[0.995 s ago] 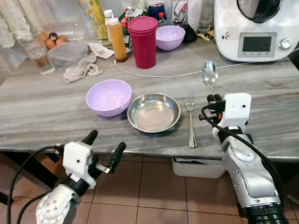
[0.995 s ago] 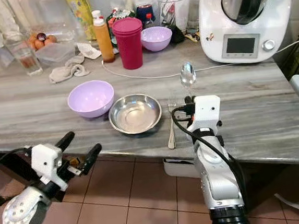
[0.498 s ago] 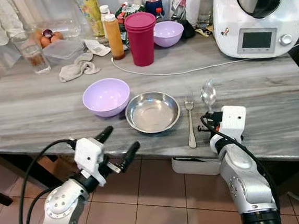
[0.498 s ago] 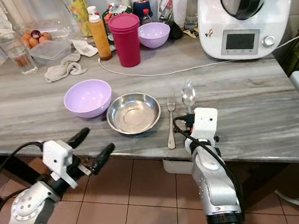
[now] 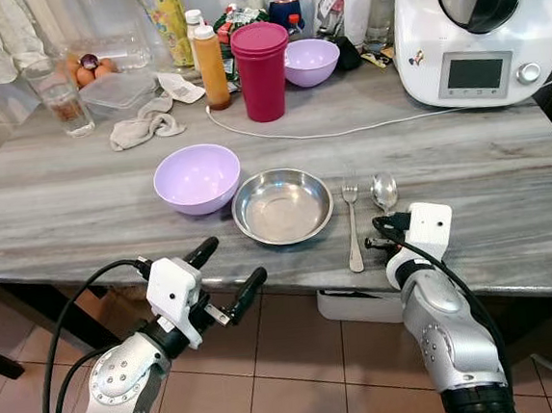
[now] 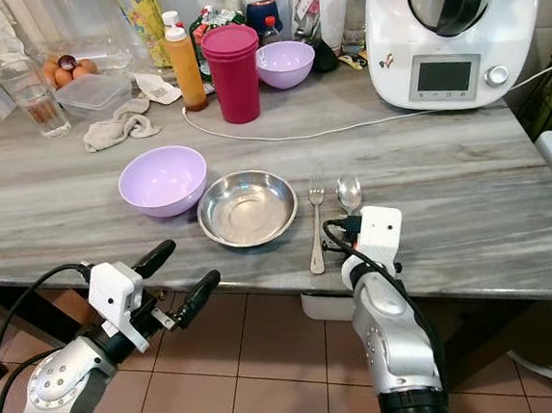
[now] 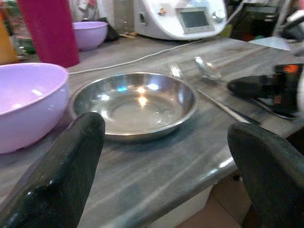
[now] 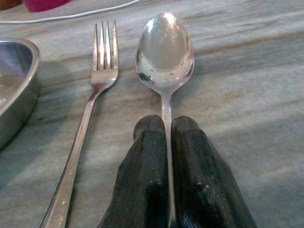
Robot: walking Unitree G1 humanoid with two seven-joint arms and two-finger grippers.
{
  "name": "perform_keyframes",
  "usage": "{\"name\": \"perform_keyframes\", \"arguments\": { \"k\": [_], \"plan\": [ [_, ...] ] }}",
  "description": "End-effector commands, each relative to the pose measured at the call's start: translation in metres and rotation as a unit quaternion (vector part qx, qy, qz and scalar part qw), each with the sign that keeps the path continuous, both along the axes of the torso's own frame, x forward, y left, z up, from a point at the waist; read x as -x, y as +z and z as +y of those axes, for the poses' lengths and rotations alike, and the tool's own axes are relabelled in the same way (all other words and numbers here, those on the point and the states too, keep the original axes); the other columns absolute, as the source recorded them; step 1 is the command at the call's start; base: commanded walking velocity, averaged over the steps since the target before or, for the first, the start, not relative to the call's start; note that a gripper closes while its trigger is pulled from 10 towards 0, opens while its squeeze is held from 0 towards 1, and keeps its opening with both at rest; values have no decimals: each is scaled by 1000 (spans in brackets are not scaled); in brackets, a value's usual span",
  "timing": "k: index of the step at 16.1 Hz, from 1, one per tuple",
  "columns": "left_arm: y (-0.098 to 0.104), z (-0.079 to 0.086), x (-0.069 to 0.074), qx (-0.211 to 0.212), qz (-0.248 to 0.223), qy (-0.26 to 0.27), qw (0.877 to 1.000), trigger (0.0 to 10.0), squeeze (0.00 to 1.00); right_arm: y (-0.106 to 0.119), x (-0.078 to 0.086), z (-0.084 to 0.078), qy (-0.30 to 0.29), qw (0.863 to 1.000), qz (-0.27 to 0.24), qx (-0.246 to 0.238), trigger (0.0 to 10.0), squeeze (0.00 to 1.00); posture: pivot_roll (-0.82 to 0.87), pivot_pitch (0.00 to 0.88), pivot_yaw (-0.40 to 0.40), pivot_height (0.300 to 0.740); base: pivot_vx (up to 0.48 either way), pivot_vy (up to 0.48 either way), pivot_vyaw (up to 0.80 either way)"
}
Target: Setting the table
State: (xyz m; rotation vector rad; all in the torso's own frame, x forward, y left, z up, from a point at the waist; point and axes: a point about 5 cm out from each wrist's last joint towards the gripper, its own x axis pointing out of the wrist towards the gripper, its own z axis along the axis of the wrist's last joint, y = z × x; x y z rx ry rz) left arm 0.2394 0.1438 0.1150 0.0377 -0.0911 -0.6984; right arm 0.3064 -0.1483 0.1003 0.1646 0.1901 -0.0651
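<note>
Right gripper (image 8: 167, 142): fingers clamped on spoon handle, just right of fork.
Spoon (image 5: 384, 190): silver, shiny oval bowl; lies flat on grey-veined table (image 5: 82, 204), parallel to fork (image 5: 352, 221), which lies just right of steel plate (image 5: 283, 206).
Right wrist view: handle pinched between the pads.
Left gripper (image 5: 229, 273): fingers spread, in front of table edge, near steel plate.
Change: spoon raised 1.0 s ago, now down beside fork.
</note>
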Motion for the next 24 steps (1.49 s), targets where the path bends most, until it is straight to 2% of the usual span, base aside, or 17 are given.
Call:
{"name": "perform_keyframes", "arguments": {
  "k": [1,9,18,19,20,21,24],
  "plan": [
    [-1,-4,3,2,6,-26,1000,10000,0,1,-3,2,2,1000,2,-11,10000,0,-166,105,35,740,0,0,0],
    [0,-8,6,-1,13,-54,998,10000,0,4,-10,6,2,1000,-2,-23,10000,0,-168,104,44,740,0,0,0],
    [-2,-10,6,-5,16,-53,998,10000,0,-3,-12,10,12,999,17,-33,10000,0,-165,102,42,740,0,0,0],
    [-2,-10,6,-5,17,-53,998,10000,0,-3,-12,10,14,999,18,-34,10000,31,-165,102,42,740,0,0,0],
    [-2,-10,7,-5,18,-54,998,10000,0,-4,-12,10,16,999,19,-33,10000,569,-164,102,43,740,0,0,0],
    [-3,-10,7,-6,18,-54,998,10000,0,-5,-12,10,16,999,20,-33,10000,1000,-164,102,43,740,0,0,0],
    [-4,-10,7,-5,19,-51,999,10000,0,-6,-11,9,16,999,25,-28,10000,1000,-163,100,38,740,0,0,0]
  ]
}}
